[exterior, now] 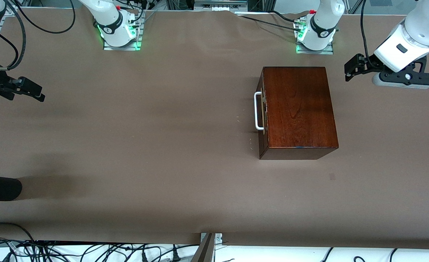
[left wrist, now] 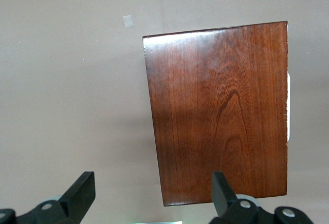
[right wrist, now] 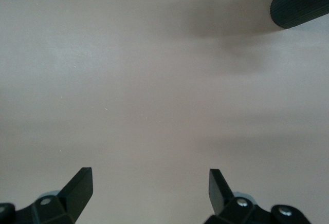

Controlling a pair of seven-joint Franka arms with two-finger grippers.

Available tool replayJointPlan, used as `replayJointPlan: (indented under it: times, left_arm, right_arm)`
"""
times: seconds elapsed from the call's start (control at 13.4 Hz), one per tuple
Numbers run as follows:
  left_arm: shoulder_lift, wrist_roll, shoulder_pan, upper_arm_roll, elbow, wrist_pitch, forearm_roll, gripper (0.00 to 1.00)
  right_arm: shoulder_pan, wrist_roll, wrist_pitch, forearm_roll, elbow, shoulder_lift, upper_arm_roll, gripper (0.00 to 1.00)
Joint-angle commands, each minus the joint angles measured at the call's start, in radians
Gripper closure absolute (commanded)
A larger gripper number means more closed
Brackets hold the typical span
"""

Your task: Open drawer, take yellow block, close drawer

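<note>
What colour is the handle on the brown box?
White. The handle shows best in the front view, on the closed drawer.

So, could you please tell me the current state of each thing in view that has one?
drawer: shut, its white handle untouched.
yellow block: not visible.
left gripper: open, empty, up in the air beside the wooden box, toward the left arm's end of the table.
right gripper: open, empty, over bare table at the right arm's end.
</note>
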Motion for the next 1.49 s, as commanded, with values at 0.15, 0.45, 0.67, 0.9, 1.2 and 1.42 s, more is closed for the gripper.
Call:
replayJointPlan:
  times: [0.15,0.45,0.67,0.9,1.2,1.42]
  left_arm:
    - [-0.020,-0.008,0.003,-0.006,-0.017,-0.002,0.015,0.00]
    - [-0.020,-0.008,0.004,-0.006,-0.016,-0.003,0.015,0.00]
    - [-0.020,-0.009,0.004,-0.006,-0.016,-0.003,0.015,0.00]
    - [-0.020,-0.011,0.003,-0.008,-0.016,-0.003,0.015,0.00]
    - [-0.014,-0.055,-0.014,-0.052,0.002,-0.003,0.024,0.00]
    - [0.021,-0.160,-0.068,-0.092,0.018,-0.003,0.058,0.00]
  right_arm:
    - [-0.005,0.004,-0.015,0.003,0.014,0.005,0.000,0.00]
    - [-0.005,0.004,-0.015,0.003,0.014,0.005,0.000,0.00]
    - [-0.005,0.004,-0.015,0.003,0.014,0.004,-0.001,0.00]
    - [-0.005,0.004,-0.017,0.003,0.014,0.004,-0.001,0.00]
    - [-0.004,0.004,-0.024,0.003,0.014,-0.002,0.002,0.00]
    - [-0.004,0.003,-0.024,0.003,0.014,-0.002,0.005,0.00]
